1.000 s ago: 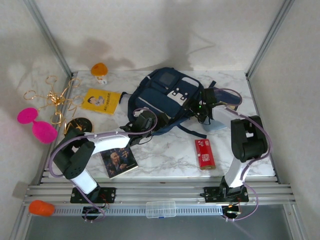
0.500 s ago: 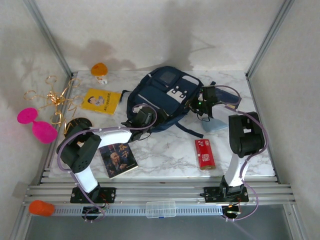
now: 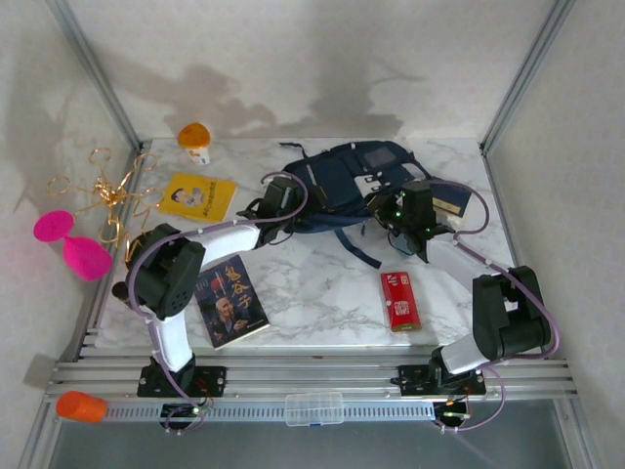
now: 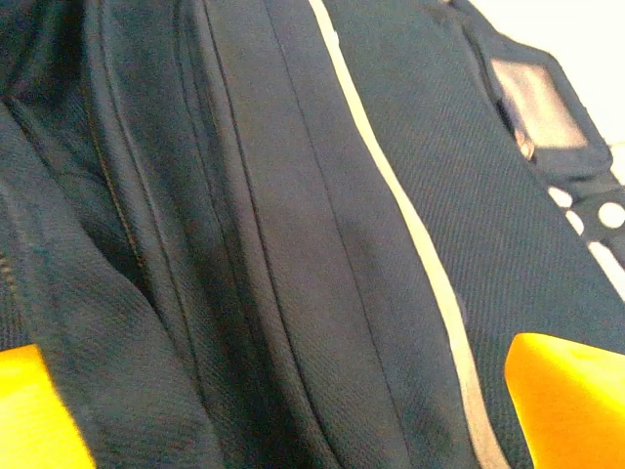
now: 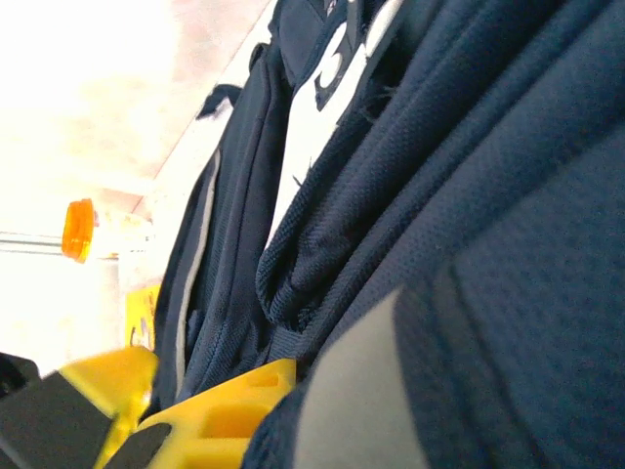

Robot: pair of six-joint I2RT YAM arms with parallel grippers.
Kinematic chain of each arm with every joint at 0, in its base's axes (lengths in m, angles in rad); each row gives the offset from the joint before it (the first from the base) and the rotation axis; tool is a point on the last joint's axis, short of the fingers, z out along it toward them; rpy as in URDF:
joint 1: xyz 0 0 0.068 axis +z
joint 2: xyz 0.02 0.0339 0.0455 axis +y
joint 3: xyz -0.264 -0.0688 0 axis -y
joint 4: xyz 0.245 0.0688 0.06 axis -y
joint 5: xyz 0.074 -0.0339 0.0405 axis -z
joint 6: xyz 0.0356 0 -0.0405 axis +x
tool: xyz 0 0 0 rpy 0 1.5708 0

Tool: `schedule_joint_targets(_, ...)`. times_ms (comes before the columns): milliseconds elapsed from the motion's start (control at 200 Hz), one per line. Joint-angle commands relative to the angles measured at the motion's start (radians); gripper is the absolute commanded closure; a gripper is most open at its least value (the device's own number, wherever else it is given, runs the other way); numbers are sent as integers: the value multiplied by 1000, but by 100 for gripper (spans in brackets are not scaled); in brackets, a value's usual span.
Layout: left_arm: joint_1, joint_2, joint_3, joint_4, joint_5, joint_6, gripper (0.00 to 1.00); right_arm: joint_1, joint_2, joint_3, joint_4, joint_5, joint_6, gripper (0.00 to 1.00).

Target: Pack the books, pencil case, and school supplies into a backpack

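— Well, item one?
— Backpack (image 3: 342, 184), navy, lying at the far middle of the table (image 3: 322, 283).
— Claws?
— Left gripper (image 3: 276, 199) at its left flank, jaws wide, fabric between them. Right gripper (image 3: 391, 207) at its right flank; spread cannot be told.
— Remainder?
— Yellow book (image 3: 197, 196) left of the backpack; portrait book (image 3: 230, 300) and red box (image 3: 399, 300) nearer than it.

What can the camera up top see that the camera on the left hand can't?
From above: the yellow cartoon-face book, the dark book with a man's portrait, the small flat red box and the white marble table. Left wrist, close up: a thin pale stripe and stitched seams in the cloth. Both: the navy blue fabric backpack and the open left hand.
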Motion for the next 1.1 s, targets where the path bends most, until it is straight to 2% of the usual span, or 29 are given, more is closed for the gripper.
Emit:
schedule_joint_targets(0,17,-43,30,-33,16,79,1,30,-38,-22,84,-47,77,100)
schedule_joint_targets(150,15,-184,-56,-83,42,107,1,30,-68,-26,79,10,137,100)
schedule_joint_targets(240,-6,-294,-131,-121,21,124,1,32,-87,-23,62,35,178,100)
schedule_joint_targets(375,-102,-445,-246,-138,-51,132,1,33,-96,-27,44,31,209,100)
schedule_joint_targets(451,-170,-495,-303,-139,-113,91,1,33,-104,-42,47,33,226,100)
schedule_joint_targets(531,-252,-513,-373,-69,-144,52,4,35,-110,-52,67,30,245,100)
schedule_joint_targets(656,-367,-446,-389,34,-210,56,11,39,-105,-42,62,18,263,100)
schedule_joint_targets(831,-515,-208,-223,100,-341,203,24,52,-129,-50,56,39,284,100)
schedule_joint_targets(1091,-538,27,-95,280,-515,241,28,52,-149,-52,48,47,284,100)
